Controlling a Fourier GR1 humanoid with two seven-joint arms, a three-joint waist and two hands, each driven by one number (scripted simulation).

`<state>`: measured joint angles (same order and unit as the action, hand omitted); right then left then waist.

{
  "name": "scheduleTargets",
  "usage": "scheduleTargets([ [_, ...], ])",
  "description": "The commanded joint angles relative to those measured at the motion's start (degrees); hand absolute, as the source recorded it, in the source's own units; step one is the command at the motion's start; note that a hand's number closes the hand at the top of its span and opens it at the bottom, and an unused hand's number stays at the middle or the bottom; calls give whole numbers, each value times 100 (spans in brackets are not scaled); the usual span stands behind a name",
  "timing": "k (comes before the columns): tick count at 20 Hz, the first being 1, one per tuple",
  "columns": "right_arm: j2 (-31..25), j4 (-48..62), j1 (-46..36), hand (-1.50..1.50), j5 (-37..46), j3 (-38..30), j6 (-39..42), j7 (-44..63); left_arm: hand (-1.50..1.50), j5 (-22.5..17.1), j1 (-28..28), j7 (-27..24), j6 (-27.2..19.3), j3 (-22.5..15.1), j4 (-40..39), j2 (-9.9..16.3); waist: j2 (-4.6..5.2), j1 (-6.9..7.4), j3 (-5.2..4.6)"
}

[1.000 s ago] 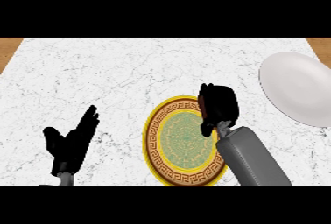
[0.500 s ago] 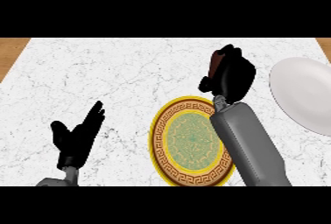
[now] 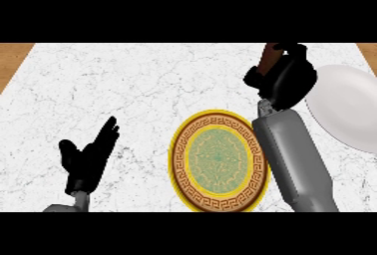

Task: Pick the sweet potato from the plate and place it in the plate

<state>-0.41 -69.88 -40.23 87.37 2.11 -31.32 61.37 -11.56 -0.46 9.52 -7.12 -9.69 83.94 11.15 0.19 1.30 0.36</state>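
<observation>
Sweet potato (image 3: 270,56) — clasped in my right hand (image 3: 288,77), fingers curled round it, raised between the patterned plate (image 3: 219,160) and the white plate (image 3: 346,115). My left hand (image 3: 87,159) rests open at lower left — fingers straight, above the marble counter (image 3: 132,84).

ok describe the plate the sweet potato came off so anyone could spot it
On the white marble counter, look at the near edge beside the right forearm. The patterned plate lies there: yellow rim, brown key-pattern band, green centre. The other plate, at the right edge, is plain white.
</observation>
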Motion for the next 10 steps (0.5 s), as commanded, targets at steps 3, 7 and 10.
scheduleTargets([
  [3, 5, 1, 585, 150, 242, -729, -1648, 362, 0, -97, 140, 67, 51, 93, -248, -24, 15, -110, -31],
  [7, -442, 404, 430, 150, 86, -1350, -1752, -53, 0, 43, 163, -44, 69, 15, -360, -68, 15, -101, -33],
  [10, -902, 582, 754, 150, -71, -1721, -2322, -367, 0, -1, 101, 157, 32, 40, -196, -74, 15, -109, -28],
])
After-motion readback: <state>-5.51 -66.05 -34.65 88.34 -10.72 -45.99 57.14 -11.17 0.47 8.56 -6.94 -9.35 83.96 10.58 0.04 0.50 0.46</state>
